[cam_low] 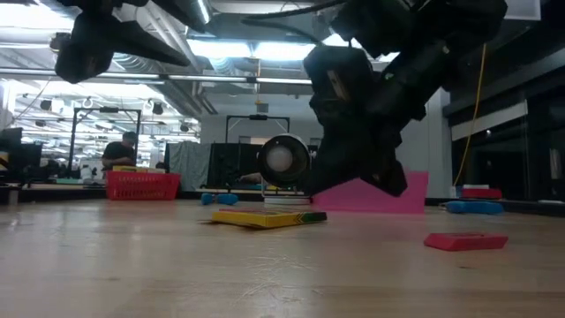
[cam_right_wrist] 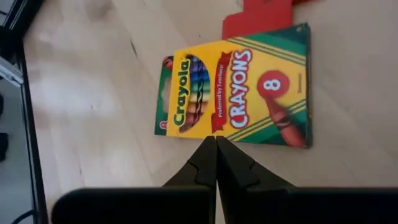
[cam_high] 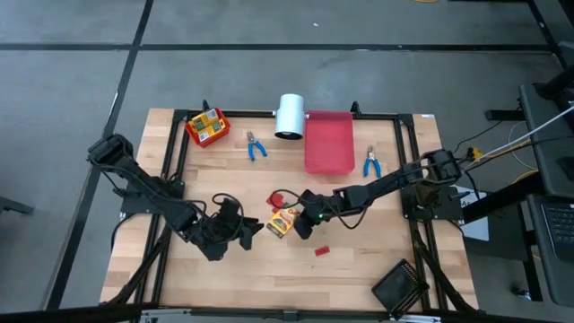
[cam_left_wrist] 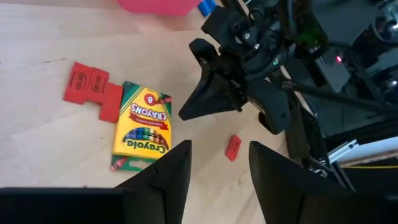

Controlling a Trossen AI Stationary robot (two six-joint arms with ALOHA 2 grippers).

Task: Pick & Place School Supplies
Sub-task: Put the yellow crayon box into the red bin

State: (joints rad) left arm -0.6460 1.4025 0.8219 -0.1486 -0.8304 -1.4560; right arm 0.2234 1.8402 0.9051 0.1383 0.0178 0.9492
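Observation:
A yellow-and-green crayon box (cam_high: pixel 282 222) (cam_right_wrist: pixel 239 87) lies flat on the wooden table, with red blocks (cam_left_wrist: pixel 87 81) against its far end. My right gripper (cam_right_wrist: pixel 216 142) (cam_high: pixel 300 224) is shut and hovers just off the box's long edge, above the table in the low view. My left gripper (cam_left_wrist: pixel 217 163) (cam_high: pixel 240 229) is open, to the left of the box and apart from it. One small red block (cam_left_wrist: pixel 232 147) (cam_low: pixel 465 240) lies alone on the table. Two blue-handled pliers (cam_high: pixel 256 146) (cam_high: pixel 371 162) lie farther back. More yellow boxes sit in a red bin (cam_high: pixel 208 127).
A white cylinder (cam_high: pixel 290 117) and a flat red bin (cam_high: pixel 329 142) stand at the far edge. A black tray (cam_high: pixel 401 285) sits at the near right corner. Bare wood stretches along the near side. A person (cam_low: pixel 119 152) shows in the room beyond the table.

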